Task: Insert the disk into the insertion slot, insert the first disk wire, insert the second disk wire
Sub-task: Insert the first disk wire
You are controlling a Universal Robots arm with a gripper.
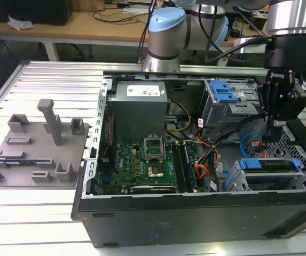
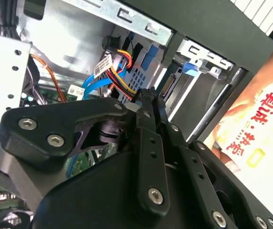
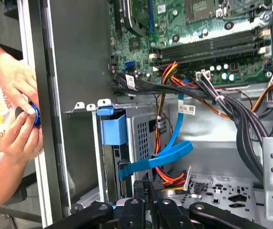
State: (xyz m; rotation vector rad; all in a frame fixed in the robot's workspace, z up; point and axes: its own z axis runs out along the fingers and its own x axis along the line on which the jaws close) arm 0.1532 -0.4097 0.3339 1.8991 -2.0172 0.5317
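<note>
End effector [image 1: 273, 137] sits low inside the open computer case [image 1: 195, 218], at the exterior view's right, just above the drive cage. In both wrist views its fingers [image 2: 145, 107] are pinched close together on the small black plug end of the first disk wire [image 3: 168, 178], so it reads as closed on that plug; the orange-red and yellow strands [image 2: 125, 57] run away from the tips toward the cage. The second disk wire [image 3: 167, 155], light blue, loops just beside the first one and touches the cage wall; it is also seen in the second wrist view [image 2: 92, 81]. The disk [image 1: 273, 166] already lies seated in the insertion slot [image 3: 143, 126], with the blue carrier tab at the slot mouth. Motherboard [image 1: 142, 160] lies near the middle of the case, with black cable bundles between it and the cage. A person's hand [image 3: 17, 138] is outside the case wall, holding 1 small blue-and-black item in front of a printed white shirt. The case stands on a slatted metal worktop [image 1: 46, 80], and a grey fixture tray [image 1: 35, 154] is well apart at the exterior view's left.
</note>
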